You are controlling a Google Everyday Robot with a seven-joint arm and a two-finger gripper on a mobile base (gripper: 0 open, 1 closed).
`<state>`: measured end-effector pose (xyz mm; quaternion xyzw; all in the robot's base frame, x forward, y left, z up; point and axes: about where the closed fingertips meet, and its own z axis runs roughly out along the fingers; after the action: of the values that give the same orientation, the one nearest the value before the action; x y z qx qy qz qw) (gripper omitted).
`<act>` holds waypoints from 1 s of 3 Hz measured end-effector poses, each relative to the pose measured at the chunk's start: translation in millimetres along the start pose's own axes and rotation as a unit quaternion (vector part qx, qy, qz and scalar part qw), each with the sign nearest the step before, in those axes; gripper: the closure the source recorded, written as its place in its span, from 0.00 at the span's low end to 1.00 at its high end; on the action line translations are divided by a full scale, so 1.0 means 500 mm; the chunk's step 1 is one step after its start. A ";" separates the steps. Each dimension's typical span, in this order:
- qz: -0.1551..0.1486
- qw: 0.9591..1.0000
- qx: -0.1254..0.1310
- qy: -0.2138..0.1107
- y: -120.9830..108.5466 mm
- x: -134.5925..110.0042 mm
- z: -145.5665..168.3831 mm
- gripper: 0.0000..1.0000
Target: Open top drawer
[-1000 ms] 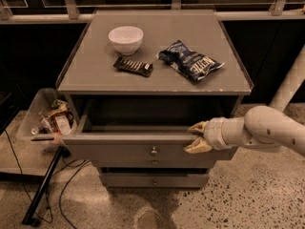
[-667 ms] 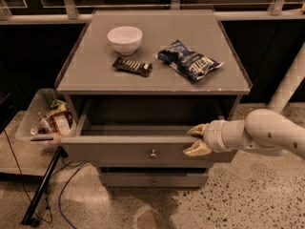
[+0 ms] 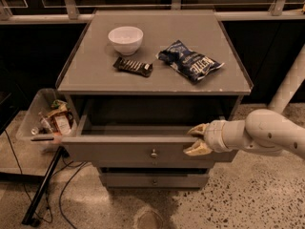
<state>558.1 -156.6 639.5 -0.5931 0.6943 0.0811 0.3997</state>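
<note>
Your cabinet (image 3: 95,73) has the top drawer (image 3: 109,151) part-way out, front running left-right; your gripper (image 3: 197,140), jaws spread astride that front's upper edge, sits right of the knob (image 3: 153,153), so pull straight outward

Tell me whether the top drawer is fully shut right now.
No, the top drawer stands pulled out from the cabinet, its inside showing, with the gripper at the right end of its front.
</note>
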 end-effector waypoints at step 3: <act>-0.001 1.000 0.000 0.000 0.001 0.000 0.000 0.61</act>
<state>557.6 -156.3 639.4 -0.5935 0.6940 0.0809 0.3995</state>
